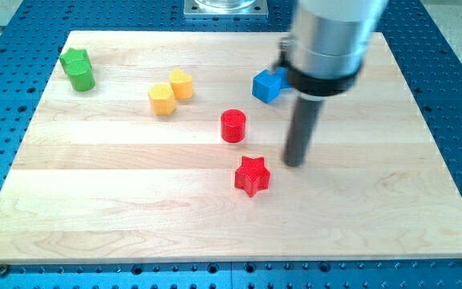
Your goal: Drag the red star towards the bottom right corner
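The red star (252,176) lies a little below and right of the board's middle. My tip (294,164) rests on the board just to the star's right and slightly above it, a small gap apart. A red cylinder (233,126) stands above and left of the star. The rod rises from the tip to the arm's grey and black body (327,40) near the view's top.
A blue block (268,85) sits above the tip, partly hidden by the arm. Two yellow blocks (161,99) (181,83) lie left of the middle. A green block (78,70) stands at the top left. The wooden board (95,209) lies on a blue perforated table.
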